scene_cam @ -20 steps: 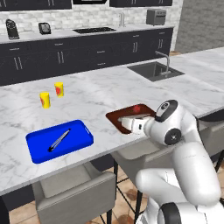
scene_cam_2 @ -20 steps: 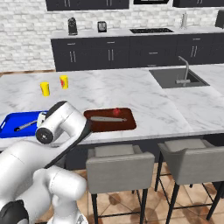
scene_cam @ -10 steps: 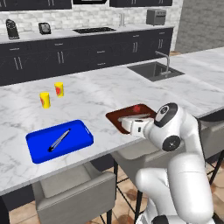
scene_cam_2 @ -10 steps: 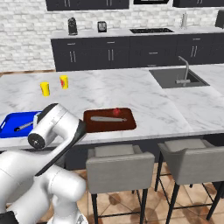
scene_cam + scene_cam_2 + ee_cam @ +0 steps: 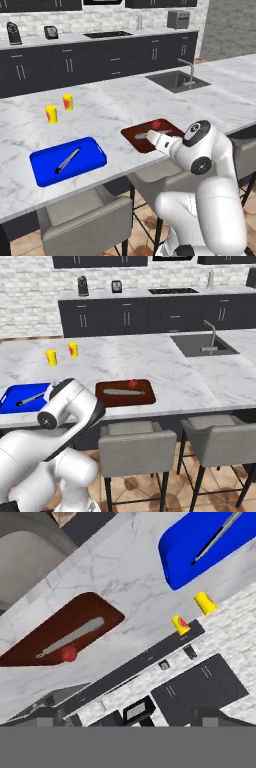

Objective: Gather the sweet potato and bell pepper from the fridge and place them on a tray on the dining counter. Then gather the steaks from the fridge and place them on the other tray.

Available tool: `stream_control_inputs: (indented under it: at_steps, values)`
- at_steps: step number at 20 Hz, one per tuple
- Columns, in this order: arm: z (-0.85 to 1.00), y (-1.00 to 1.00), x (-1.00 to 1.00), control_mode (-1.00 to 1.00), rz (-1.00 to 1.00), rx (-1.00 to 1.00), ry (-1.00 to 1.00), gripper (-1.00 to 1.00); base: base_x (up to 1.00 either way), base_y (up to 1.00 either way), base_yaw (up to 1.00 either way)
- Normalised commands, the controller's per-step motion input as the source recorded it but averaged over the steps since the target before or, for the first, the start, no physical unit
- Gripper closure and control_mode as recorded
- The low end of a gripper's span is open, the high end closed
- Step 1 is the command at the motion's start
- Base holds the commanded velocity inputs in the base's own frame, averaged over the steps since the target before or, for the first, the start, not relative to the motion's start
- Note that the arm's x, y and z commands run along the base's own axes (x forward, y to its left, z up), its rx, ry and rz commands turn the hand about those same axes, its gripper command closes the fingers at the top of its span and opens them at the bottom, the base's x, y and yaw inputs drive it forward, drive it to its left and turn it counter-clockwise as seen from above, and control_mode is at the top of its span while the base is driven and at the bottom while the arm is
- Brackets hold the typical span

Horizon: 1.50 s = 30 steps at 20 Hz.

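The hand (image 5: 159,142) is held low at the near edge of the tabletop (image 5: 110,107), seen from behind in the right base view, where its fingers are hidden by the wrist; whether it is open or closed cannot be told. Nothing is seen to be carried by it.

Just beyond the hand a dark red-brown tray (image 5: 150,135) is laid flat on the white-grey marbled tabletop. On it a grey knife-like utensil (image 5: 123,391) is set lengthwise, and the bell pepper (image 5: 133,383), small and bright red, is placed at the tray's far edge, just beside the utensil. In the hand view the bell pepper (image 5: 69,654) is found close to the utensil's thin end, ahead of the hand and apart from it.

Further off to the hand's left a blue tray (image 5: 68,160) is set on the same tabletop, with a slim grey utensil (image 5: 67,160) lying across it. Beyond that tray two small yellow containers (image 5: 51,114) are stood upright, near each other. A sink (image 5: 177,80) with a tap is sunk into the tabletop well off to the hand's right.

Grey stools (image 5: 132,449) are lined up below the near edge. Against the far wall dark cabinets (image 5: 125,318) are ranged under a white brick backsplash, with small appliances on their worktop.
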Motion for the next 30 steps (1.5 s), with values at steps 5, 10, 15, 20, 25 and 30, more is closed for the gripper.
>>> stream_control_inputs:
  at_steps: [5,10,15,20,25,30]
  values:
    - [1.0,0.0,-0.47,-1.0,0.06,0.6,0.47,-1.0,0.0,0.0,0.0]
    - [1.0,0.01,-0.36,-1.0,0.11,0.55,0.47,-1.0,0.0,0.0,0.0]
    - [1.0,0.07,-0.29,-1.0,0.13,0.6,0.5,-1.0,0.0,0.0,0.0]
    - [0.79,0.02,-0.03,-1.0,0.2,0.72,0.59,-1.0,0.0,0.0,0.0]
    - [0.66,0.0,0.02,-1.0,0.29,0.77,0.62,-1.0,0.0,0.0,0.0]
    - [0.69,0.0,0.12,-1.0,0.33,0.79,0.6,-1.0,0.0,0.0,0.0]
